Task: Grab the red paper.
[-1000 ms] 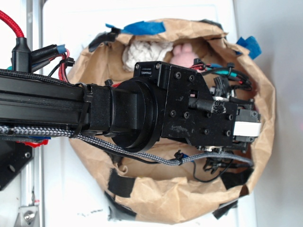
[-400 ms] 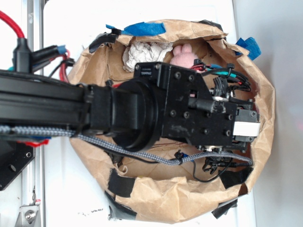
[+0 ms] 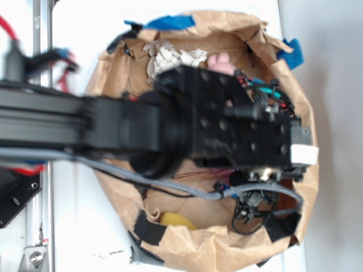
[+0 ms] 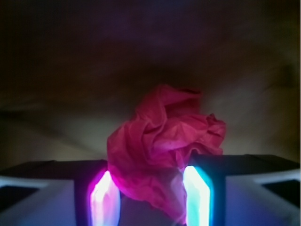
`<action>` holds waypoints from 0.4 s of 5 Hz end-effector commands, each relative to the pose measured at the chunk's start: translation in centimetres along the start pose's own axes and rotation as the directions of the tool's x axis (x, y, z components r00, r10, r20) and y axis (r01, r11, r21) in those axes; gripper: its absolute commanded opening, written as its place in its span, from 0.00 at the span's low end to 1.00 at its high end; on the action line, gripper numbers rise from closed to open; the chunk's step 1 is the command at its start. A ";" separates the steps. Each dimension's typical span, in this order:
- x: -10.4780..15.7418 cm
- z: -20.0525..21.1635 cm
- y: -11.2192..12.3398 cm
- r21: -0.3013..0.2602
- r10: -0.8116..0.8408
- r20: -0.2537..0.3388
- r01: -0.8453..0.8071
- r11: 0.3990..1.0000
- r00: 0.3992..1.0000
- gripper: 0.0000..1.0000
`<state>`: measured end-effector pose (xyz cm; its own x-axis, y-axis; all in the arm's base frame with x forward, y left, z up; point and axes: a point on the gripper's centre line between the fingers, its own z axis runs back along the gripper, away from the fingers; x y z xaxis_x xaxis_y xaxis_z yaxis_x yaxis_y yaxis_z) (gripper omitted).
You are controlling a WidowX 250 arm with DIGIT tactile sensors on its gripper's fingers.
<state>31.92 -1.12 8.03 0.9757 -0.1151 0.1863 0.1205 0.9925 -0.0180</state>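
My gripper [image 4: 150,197] fills the bottom of the wrist view, its two fingers lit from within, one glowing pink [image 4: 102,200] and the other cyan [image 4: 197,195]. The jaws are clamped on the red paper [image 4: 162,150]: the lower part of the wad sits squeezed between the two fingers, touching both, and the rest of its wrinkled bulk billows up above them. Behind the wad the wrist view shows only a dim, brownish, creased surface (too dark to make out any detail).

From the exterior view, which looks straight down, my black wrist block and arm [image 3: 227,124] lie across the middle of a crumpled brown paper bag [image 3: 198,249] with its mouth open wide. My arm is blurred here and hides the jaws and the red paper entirely. At the top of the bag's inside, just past my arm, lies an off-white wad of wrinkled paper [image 3: 167,56], and right beside it a pink plush toy [image 3: 220,61] peeks out, partly covered by my wrist. Near the bag's lower edge a yellow object [image 3: 177,220] shows. Strips of blue tape [image 3: 169,22] and black tape [image 3: 148,231] sit along the bag's rim. A grey braided cable [image 3: 170,184] crosses below my arm.
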 end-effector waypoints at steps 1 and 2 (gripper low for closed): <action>-0.8 7.9 0.6 -0.098 0.082 -0.036 -0.085 0.992 0.996 0.00; -1.5 9.0 1.0 -0.075 0.167 -0.089 -0.174 0.982 0.982 0.00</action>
<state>27.96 -0.12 13.47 0.9995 0.0299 -0.0052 -0.0303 0.9914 -0.1269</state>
